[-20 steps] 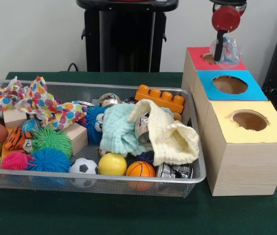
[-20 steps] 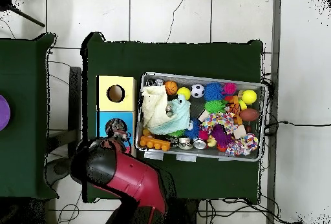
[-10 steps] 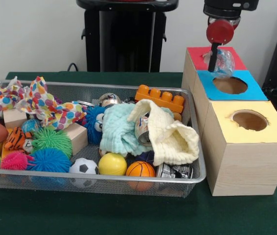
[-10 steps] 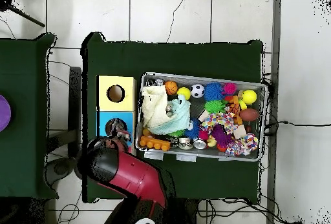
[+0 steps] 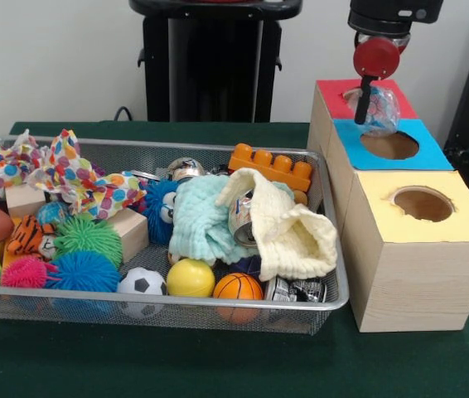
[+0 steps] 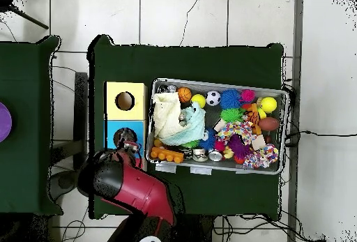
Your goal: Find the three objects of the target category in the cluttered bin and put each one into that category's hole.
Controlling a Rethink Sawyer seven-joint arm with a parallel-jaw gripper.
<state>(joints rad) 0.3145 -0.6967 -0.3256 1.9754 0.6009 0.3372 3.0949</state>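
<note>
The wire bin (image 5: 334,290) of toys is seen well to the side of the fingers, and the row of three boxes (image 5: 417,249) just below them. The gripper (image 5: 373,104) is clamped on a crumpled clear plastic bag (image 5: 381,109), which is held between the red box's hole (image 5: 352,97) and the blue box's hole (image 5: 389,144).

light: bright, even, diffuse | shadows: soft, faint beneath the wire bin (image 5: 334,290) | glare: none | focus: front view mildly soft throughout
</note>
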